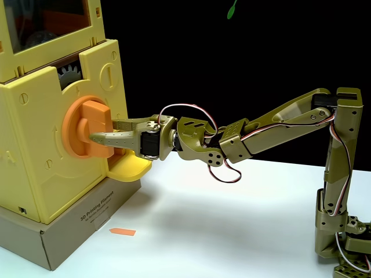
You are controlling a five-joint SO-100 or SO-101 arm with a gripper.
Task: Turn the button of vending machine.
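The yellow vending machine fills the left of the fixed view, standing on a cardboard base. Its round orange button faces right, with the thick bar across it standing nearly upright. My olive-green gripper reaches in from the right at button height. One finger lies across the near side of the bar, and the other passes behind it at the top. The jaws are closing on the button's bar.
A grey gear shows in a slot above the button, under the clear window. The yellow tray juts out just below my gripper. An orange arrow mark lies on the white table. My arm's base stands at the far right.
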